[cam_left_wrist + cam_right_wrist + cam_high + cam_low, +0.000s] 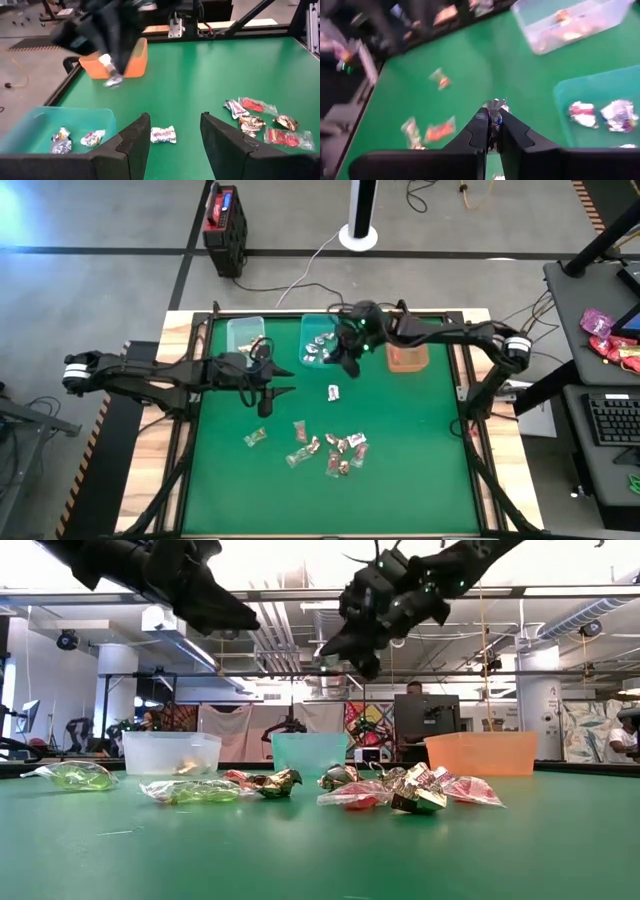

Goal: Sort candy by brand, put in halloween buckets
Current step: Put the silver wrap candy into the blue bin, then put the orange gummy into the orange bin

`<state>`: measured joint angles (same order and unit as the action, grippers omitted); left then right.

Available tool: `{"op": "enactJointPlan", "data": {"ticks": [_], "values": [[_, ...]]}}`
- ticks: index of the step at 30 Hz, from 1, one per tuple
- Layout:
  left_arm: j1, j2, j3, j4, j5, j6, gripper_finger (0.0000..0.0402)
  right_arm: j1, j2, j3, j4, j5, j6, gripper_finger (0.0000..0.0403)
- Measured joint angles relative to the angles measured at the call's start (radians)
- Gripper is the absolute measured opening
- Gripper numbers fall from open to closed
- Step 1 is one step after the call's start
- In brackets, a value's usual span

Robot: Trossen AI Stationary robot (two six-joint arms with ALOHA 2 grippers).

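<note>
Take the teal bin as your landmark. Your right pincer hangs in the air just beside it, on the orange bin's side, clamped on a silvery-white sweet; only the right wrist view shows the wrapper pinched between the fingers, while the left wrist view shows it dangling under the arm. Your left pincer waits on the teal bin's other side, near the clear-green bin, with its jaws partly open and nothing between them. One silvery-white candy lies alone on the green desk just out from the teal bin; the loose pile sits farther out. No wrapper lettering is readable.
</note>
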<state>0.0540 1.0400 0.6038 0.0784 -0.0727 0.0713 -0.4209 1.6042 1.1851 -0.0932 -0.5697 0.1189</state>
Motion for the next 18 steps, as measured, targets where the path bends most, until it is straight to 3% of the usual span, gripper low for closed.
{"op": "enactJointPlan", "data": {"ticks": [7, 18], "values": [[0.0, -0.004, 0.005, 0.0, -0.027, 0.003, 0.0157, -0.073, 0.109, 0.032, 0.072, 0.032, 0.162, 0.003], [0.0, -0.001, 0.004, -0.039, -0.061, -0.015, 0.0157, -0.073, 0.18, 0.126, -0.012, 0.148, 0.156, 0.0146]]}}
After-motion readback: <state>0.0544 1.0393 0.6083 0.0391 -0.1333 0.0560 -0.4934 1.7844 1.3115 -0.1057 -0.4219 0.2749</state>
